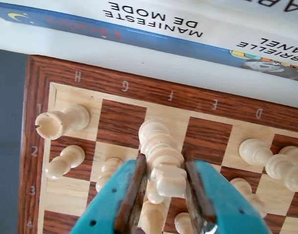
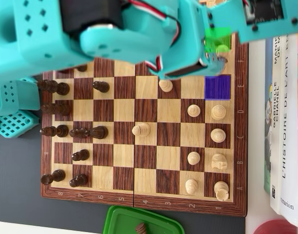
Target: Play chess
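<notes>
Teal pincer (image 1: 164, 195) clamped on white piece (image 1: 161, 156), near board's (image 1: 115, 80) F file

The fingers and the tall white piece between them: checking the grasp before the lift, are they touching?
Touching. In the wrist view, both fingers press against the tall white piece, with no gap showing on either side of its head.

Teal tool (image 1: 166, 187), cream piece (image 1: 161, 156), brown-and-tan checkered board (image 2: 144, 109), blue-tinted square (image 2: 217, 87).

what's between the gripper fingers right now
A tall white piece stands between the gripper fingers, which sit close on both its sides; that shows in the wrist view. In the overhead view the arm hides part of it.
</notes>
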Controlling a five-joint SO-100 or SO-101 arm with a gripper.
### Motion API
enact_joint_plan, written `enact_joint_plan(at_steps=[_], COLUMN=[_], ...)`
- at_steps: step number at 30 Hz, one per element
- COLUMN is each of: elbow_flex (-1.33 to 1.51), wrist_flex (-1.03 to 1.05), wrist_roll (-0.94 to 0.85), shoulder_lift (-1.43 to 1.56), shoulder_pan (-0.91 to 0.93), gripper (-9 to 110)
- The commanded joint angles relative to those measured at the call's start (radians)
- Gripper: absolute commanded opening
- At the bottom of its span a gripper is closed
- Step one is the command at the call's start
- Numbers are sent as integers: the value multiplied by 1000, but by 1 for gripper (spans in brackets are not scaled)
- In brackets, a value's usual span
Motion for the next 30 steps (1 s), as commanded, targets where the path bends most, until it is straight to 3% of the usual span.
enact_joint_plan(at_steps=[1,30], elbow_flex=[-44,-60], wrist_flex=[-3,-12], wrist_roll=[8,8], shoulder_lift=[66,35], shoulder_pan=[-29,-60], gripper=[7,7])
